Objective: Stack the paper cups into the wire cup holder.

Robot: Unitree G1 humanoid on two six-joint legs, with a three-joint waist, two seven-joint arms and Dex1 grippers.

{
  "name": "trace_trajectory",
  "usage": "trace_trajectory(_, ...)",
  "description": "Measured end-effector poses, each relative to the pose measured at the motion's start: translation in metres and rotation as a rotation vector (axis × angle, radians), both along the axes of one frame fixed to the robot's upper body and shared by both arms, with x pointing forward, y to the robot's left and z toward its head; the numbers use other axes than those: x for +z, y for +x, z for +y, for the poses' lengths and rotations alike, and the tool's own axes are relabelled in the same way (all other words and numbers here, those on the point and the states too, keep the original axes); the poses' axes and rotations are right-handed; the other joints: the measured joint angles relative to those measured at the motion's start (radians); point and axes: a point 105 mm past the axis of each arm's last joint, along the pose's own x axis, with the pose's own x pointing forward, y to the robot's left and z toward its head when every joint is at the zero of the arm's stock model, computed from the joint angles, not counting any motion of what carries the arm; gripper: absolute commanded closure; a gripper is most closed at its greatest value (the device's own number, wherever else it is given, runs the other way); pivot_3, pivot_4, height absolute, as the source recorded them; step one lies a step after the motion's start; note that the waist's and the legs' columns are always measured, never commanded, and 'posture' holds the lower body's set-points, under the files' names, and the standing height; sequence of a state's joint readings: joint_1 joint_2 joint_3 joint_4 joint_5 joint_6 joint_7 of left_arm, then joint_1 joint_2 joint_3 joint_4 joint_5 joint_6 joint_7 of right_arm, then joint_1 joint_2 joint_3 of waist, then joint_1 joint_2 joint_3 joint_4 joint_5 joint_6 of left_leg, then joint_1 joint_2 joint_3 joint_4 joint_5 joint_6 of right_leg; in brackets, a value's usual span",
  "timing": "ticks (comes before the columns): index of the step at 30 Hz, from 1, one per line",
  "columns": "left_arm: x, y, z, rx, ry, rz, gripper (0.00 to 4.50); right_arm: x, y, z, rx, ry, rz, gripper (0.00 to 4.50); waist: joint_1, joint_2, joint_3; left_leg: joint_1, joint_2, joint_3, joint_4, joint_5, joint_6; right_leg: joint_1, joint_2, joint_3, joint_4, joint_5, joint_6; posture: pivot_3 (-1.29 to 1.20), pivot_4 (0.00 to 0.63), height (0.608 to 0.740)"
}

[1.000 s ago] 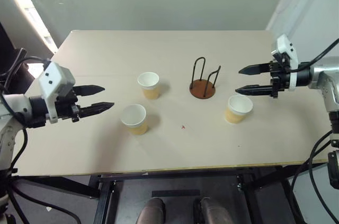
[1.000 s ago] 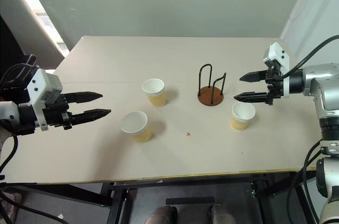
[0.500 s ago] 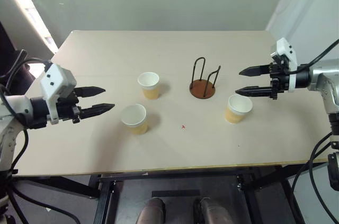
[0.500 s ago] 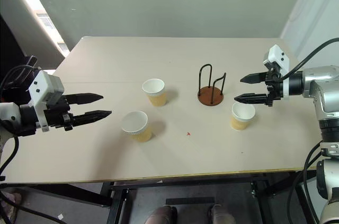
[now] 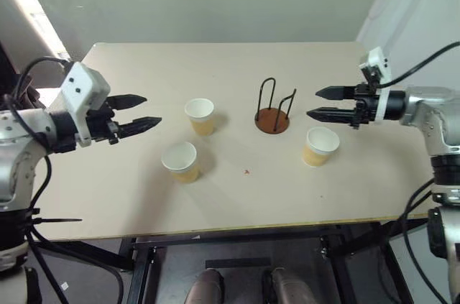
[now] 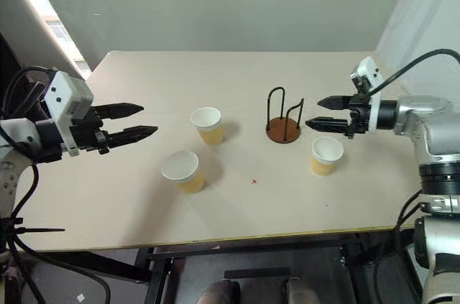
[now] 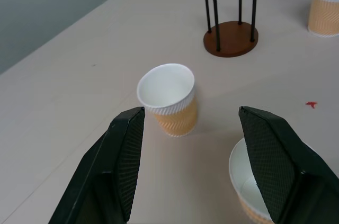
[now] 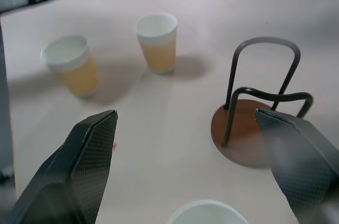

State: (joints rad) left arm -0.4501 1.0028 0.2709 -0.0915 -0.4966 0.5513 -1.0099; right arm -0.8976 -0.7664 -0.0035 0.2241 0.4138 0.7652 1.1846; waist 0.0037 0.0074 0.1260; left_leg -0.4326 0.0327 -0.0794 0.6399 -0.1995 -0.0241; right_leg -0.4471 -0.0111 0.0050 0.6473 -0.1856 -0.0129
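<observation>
Both grippers hang above the table with fingers spread and nothing between them: the left gripper over the table's left part, aimed toward the two cups on that side, and the right gripper just right of the wire cup holder, above and a little behind the third cup.

All three paper cups stand upright and apart on the table. One cup sits left of the holder, well apart from it. A second cup stands nearer the front edge, to the left of and in front of the first. The third cup is to the right of the holder and slightly nearer the front edge, close to its base without touching.

The holder stands upright near the table's middle, its round brown base flat and its two black wire loops rising from it. Nothing sits between the loops.

By my reading, the task has not begun in any visible way: no cup is gripped, nested or placed. All three remain to be picked up and stacked inside the loops. The left wrist view frames the first cup between that gripper's fingers, which suggests it may be the first target.
</observation>
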Motion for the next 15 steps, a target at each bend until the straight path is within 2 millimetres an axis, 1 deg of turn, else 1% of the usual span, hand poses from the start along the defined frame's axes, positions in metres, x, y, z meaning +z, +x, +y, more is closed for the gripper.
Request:
trace_trajectory(4,-0.009,0.004,-0.007,-0.011,0.003,0.024,1.48,-0.005,0.005,0.007,-0.093,0.053,0.075,0.17,0.001,0.0,0.0,0.0,0.0,0.0,-0.001,0.0,0.0,0.0,0.0,0.0,-0.001,0.0,0.0,0.0,0.15,0.74)
trace_trajectory(7,-0.009,0.009,-0.014,-0.027,-0.001,0.02,1.48,-0.018,0.014,0.018,-0.171,0.098,0.153,0.17,0.001,0.0,0.0,0.0,0.0,-0.001,0.0,0.0,0.0,0.0,0.0,0.0,0.0,0.0,0.0,0.0,0.15,0.74)
trace_trajectory(9,-0.007,0.01,-0.017,-0.035,0.004,0.013,1.48,-0.027,0.024,0.023,-0.252,0.122,0.209,0.17,0.001,0.0,0.0,0.0,0.0,-0.001,0.001,0.0,0.0,0.0,0.0,0.0,0.0,0.001,0.001,0.0,0.15,0.74)
trace_trajectory(12,-0.005,0.012,-0.02,-0.045,0.005,0.005,1.48,-0.038,0.039,0.021,-0.381,0.141,0.268,0.17,0.001,0.0,0.0,0.0,0.0,-0.001,0.001,0.0,0.0,0.0,0.0,0.0,0.0,0.001,0.0,0.0,0.15,0.74)
trace_trajectory(15,-0.006,0.013,-0.02,-0.032,0.003,0.001,1.48,-0.048,0.053,0.014,-0.507,0.176,0.305,0.17,0.003,0.0,0.0,0.0,0.0,-0.001,0.0,0.0,0.0,-0.001,0.0,0.0,0.0,0.001,0.001,0.0,0.15,0.74)
